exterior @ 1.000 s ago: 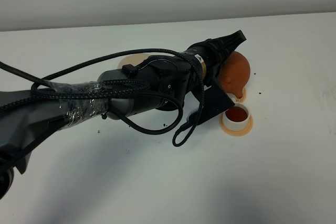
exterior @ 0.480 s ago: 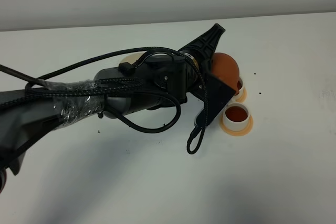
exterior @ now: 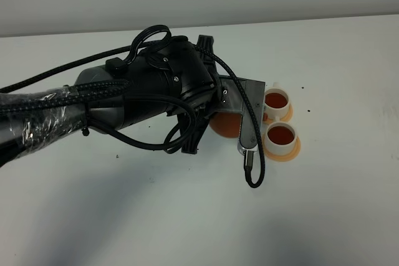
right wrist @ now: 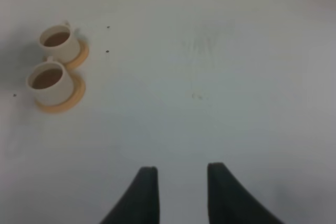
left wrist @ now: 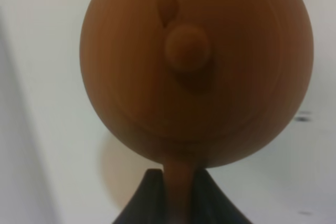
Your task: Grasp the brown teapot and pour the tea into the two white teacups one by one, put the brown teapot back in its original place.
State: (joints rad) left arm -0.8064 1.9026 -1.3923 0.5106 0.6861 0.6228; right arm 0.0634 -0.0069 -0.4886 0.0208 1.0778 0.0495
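1. Between the left fingers sits the handle of the brown teapot; the two dark tips press on it from either side, so the pot hangs out beyond them with its knobbed lid facing the wrist camera.
2. Pinching the handle rather than the round body looks deliberate: the handle is the only part narrow enough to clamp, and it leaves the spout free to swing.
3. Seen from the high camera, only a patch of the brown teapot shows under the left arm, which covers most of it; whether it touches the worktop cannot be told.
4. Just beyond the teapot, away from the arm, stand the two white teacups, the far cup and the near cup, each on an orange coaster.
5. Both cups hold the tea, reddish-brown, so pouring appears finished and the return of the pot is what remains.
6. Its saucer is hidden in the high view, presumably under the arm.
7. Well ahead of the right fingers and off to one side, the same cups stand on their coasters; these fingers are spread and hold nothing.
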